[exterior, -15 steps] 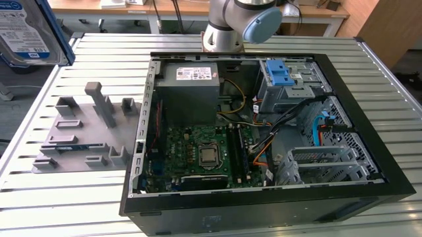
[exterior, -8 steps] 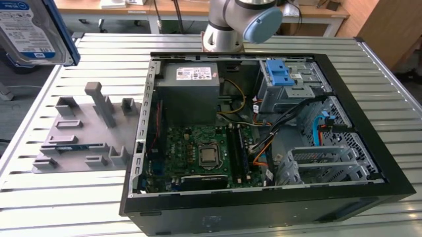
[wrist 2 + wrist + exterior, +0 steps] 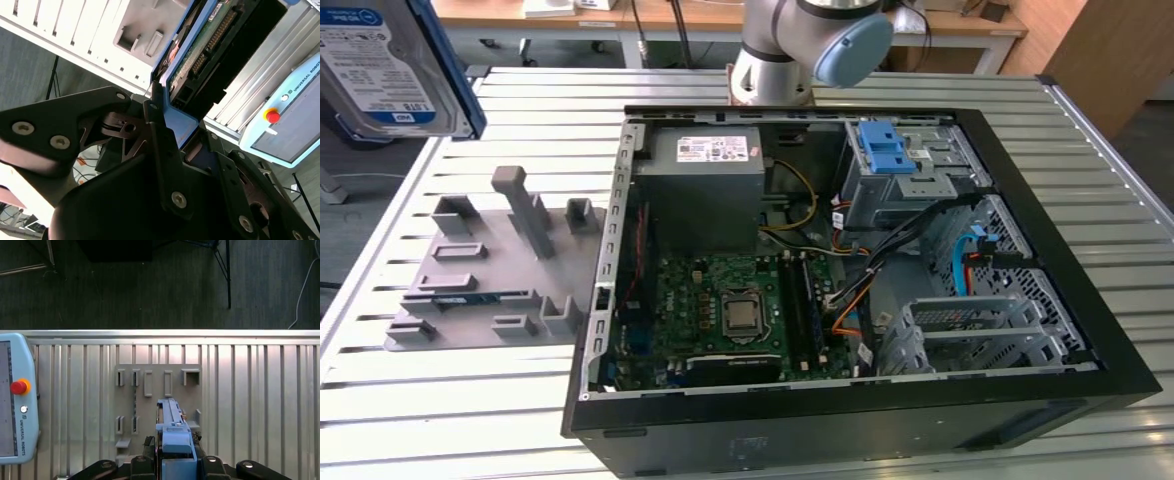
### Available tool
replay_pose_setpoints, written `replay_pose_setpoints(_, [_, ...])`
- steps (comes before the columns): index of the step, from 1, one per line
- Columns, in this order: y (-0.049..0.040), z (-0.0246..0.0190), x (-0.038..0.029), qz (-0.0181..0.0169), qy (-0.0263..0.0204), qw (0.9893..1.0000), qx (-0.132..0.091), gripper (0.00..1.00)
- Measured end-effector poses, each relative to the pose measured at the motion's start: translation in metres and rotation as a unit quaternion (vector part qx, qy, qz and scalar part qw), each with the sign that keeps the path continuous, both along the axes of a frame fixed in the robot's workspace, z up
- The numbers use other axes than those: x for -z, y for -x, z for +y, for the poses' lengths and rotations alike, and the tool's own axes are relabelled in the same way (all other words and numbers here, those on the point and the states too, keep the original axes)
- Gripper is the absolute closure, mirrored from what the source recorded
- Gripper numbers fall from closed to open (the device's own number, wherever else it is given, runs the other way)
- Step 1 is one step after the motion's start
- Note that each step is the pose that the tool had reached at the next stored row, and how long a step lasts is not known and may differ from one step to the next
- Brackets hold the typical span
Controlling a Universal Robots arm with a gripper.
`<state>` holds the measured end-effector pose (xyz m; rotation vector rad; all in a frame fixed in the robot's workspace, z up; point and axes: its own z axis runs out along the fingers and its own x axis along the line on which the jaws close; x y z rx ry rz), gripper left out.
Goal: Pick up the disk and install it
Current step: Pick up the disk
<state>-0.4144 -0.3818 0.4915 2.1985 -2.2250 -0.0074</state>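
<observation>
Handling, as a judgement:
- The flat rectangular silver-metal disk (image 3: 380,60), with its blue-and-white label, should be stiff and dense, and heavy for its size.
- Its bare metal faces are smooth and likely slippery.
- It is probably sensitive to shock, so it should not be knocked.
- The green circuit board (image 3: 197,52) on its underside and the connector pins at one end are the fragile parts.
- The best hold is across the two long edges on the blue plastic side rail (image 3: 175,440), clear of the board and pins. The plastic may flex a little under pressure.

Gripper:
- In the second wrist view, the black two-finger gripper (image 3: 179,112) is clamped on the disk.
- One finger presses flat against a blue rail. The other sits behind the drive.

Position:
- The disk is in the air, held on edge.
- In the first wrist view it hangs over the grey fixture plate (image 3: 467,270).
- The plate lies on the slatted aluminium table (image 3: 520,400), near the table edge on the exterior view's left.
- The plate is beside the open black computer case (image 3: 854,425).
- The disk is well apart from the case and not over it.

Look:
- The label face shows in the exterior view.
- A blue rail runs down its long edge.
</observation>
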Motion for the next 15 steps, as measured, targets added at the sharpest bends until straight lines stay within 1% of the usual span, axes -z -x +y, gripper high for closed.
replay_pose_setpoints(6, [-0.0112, -0.0019, 0.0, 0.0, -0.0002, 1.0, 0.0, 0.64])
replay_pose_setpoints(7, [-0.0132, -0.0023, 0.0, 0.0001, -0.001, 1.0, 0.0, 0.64])
replay_pose_setpoints(8, [-0.0149, -0.0027, 0.0, 0.0001, -0.0027, 1.0, 0.0, 0.64])
replay_pose_setpoints(11, [-0.0192, -0.0041, 0.0, 0.0, -0.011, 0.9999, 0.0, 0.64])
replay_pose_setpoints(13, [-0.0212, -0.005, 0.0, 0.0001, -0.0218, 0.9998, 0.0, 0.64])
replay_pose_setpoints(14, [-0.0224, -0.0056, -0.0001, 0.0001, -0.0259, 0.9997, 0.0, 0.64])
replay_pose_setpoints(15, [-0.0239, -0.0062, 0.0, 0.0, -0.0273, 0.9996, 0.0, 0.64])
